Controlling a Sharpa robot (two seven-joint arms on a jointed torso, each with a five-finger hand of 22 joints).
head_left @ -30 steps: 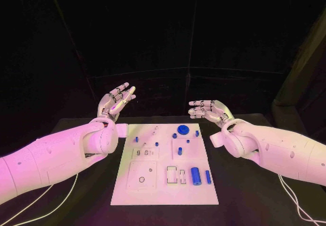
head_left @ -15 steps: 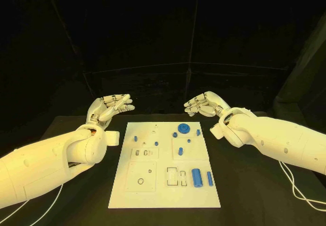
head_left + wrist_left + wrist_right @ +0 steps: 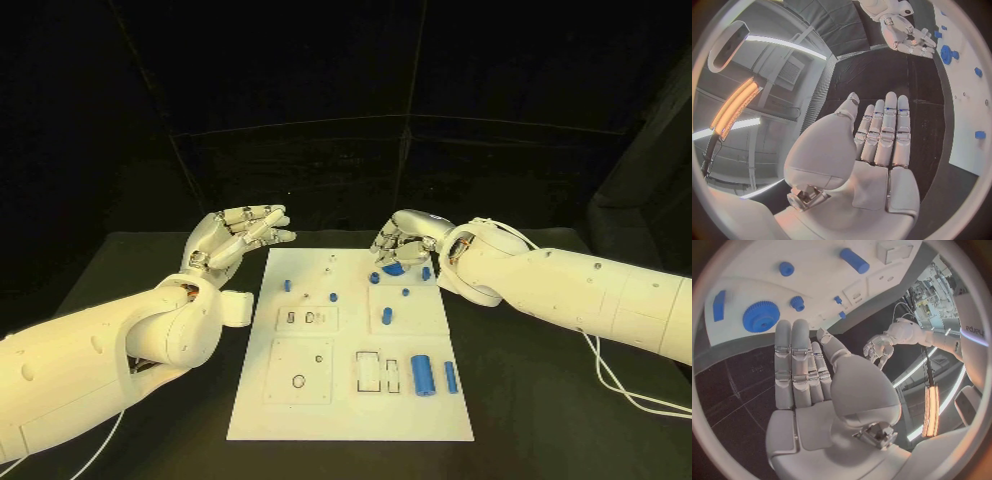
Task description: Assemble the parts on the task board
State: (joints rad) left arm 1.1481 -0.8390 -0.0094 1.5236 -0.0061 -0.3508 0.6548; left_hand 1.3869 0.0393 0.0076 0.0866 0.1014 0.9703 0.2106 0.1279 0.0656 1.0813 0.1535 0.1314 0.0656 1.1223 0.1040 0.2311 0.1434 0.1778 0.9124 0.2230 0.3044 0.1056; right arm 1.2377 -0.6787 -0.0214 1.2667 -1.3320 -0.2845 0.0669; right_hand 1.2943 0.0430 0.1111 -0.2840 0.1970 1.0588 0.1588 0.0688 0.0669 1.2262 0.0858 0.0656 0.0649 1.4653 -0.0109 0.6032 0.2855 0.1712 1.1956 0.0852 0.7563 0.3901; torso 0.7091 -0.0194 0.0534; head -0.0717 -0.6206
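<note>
The task board [image 3: 351, 400] lies lengthwise in the middle of the black table [image 3: 144, 260], with small blue parts spread over it. The right hand [image 3: 404, 238] hangs over the board's far end, at about one o'clock from the board's centre, fingers straight and close together, grasping nothing. The blue gear [image 3: 392, 268] sits on the board just under those fingertips, partly hidden by them in the head view; in the right wrist view the gear [image 3: 761, 316] lies just beyond the fingertips, and I cannot tell whether they touch it. The left hand [image 3: 238, 233] is raised off the board's far left corner, at about eleven o'clock, palm open, fingers loosely extended, empty and apart from every part. Toward the near end, at about five o'clock, lies a blue cylinder [image 3: 421, 374] with a slimmer blue pin [image 3: 450, 376] just beside it.
</note>
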